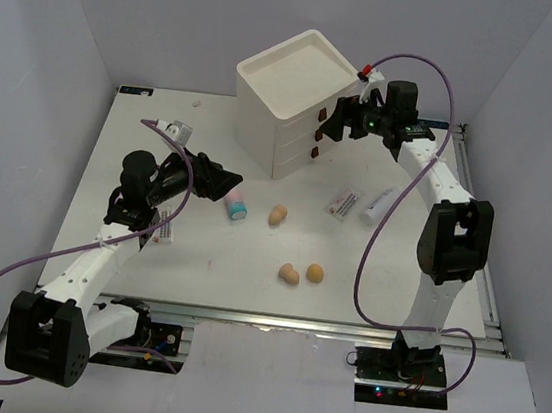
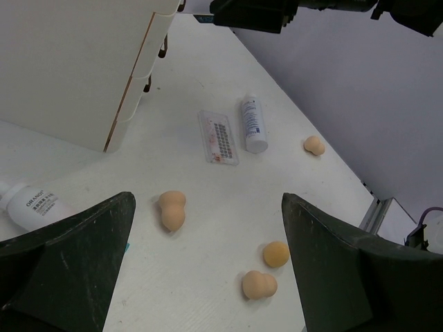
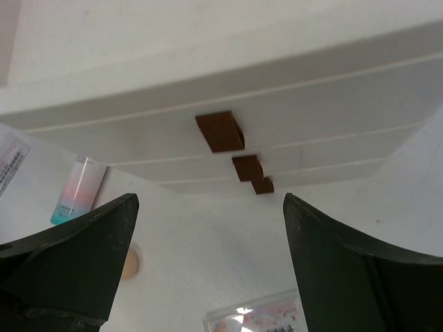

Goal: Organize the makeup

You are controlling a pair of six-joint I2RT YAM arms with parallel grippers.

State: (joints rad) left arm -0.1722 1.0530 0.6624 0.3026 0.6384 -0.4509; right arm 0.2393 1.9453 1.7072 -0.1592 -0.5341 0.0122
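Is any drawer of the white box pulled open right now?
No, the three drawers of the white box all sit flush, with their dark red handles in line.

The scene was lit brightly and evenly from overhead, and only faint, soft shadows were cast beside the sponges [image 1: 290, 274] and the drawer box [image 1: 297, 78]. In the wrist views the gripper fingers [image 2: 66, 263] were rendered dark and slightly out of focus.
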